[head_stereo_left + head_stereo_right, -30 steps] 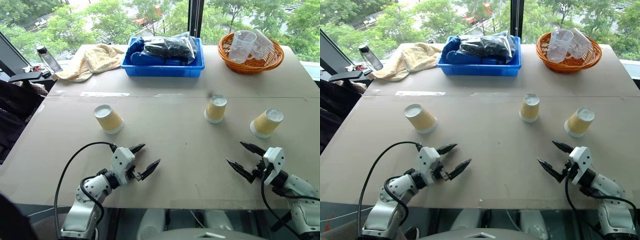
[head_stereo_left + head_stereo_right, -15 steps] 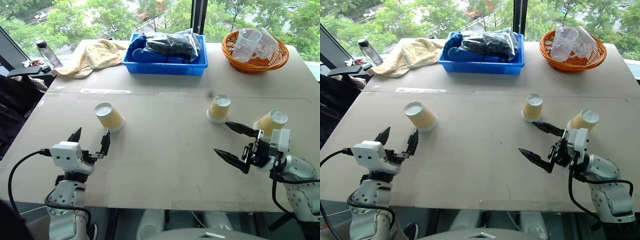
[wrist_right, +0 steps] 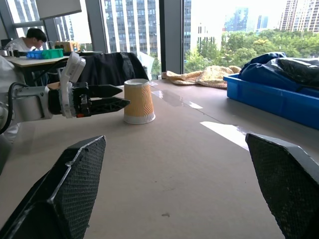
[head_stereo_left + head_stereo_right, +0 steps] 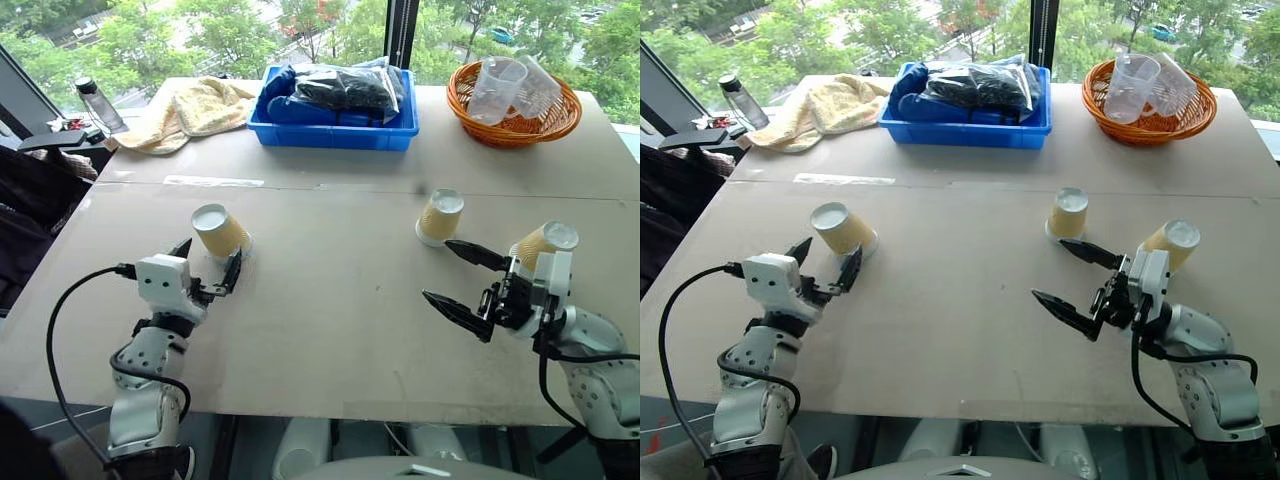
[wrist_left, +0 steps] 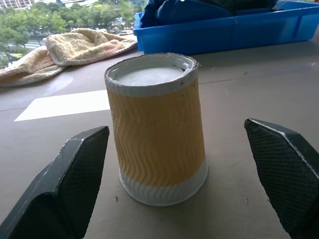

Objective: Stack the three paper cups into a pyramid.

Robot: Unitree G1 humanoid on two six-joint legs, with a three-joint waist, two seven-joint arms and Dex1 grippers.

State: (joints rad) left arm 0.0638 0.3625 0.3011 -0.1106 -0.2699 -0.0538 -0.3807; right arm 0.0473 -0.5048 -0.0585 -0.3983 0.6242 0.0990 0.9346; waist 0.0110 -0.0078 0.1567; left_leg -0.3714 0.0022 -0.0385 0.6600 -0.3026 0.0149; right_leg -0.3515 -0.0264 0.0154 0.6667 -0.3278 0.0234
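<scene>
**Three cups apart on the counter, both sets of fingers spread**

Three paper cups stand upside down and separate on the counter (image 4: 330, 300), none stacked. The left cup (image 4: 220, 231) sits just ahead of the left gripper (image 4: 207, 262), whose fingers (image 5: 79, 169) are spread wide to either side of it without touching; in the left wrist view the cup stands upright in the gap between the two black tips, its white base up and its ribbed tan side facing the camera.

The middle cup (image 4: 439, 217) stands just beyond the far finger of the right gripper (image 4: 463, 279), near but apart from it. The right cup (image 4: 543, 245) lies close beside the right gripper's wrist, partly hidden behind it. The right fingers (image 3: 75, 184) are also spread wide and hold nothing; they point across the counter toward the left gripper, and the right wrist view looks between them at the left cup and the left gripper beside it.

Beyond all the fingers, along the far edge of the counter, sit a blue bin (image 4: 335, 110) of dark bags, a tan towel (image 4: 190, 110) and an orange basket (image 4: 515, 112) holding clear plastic cups (image 4: 498, 88). A bottle (image 4: 97, 105) stands beside the towel.
</scene>
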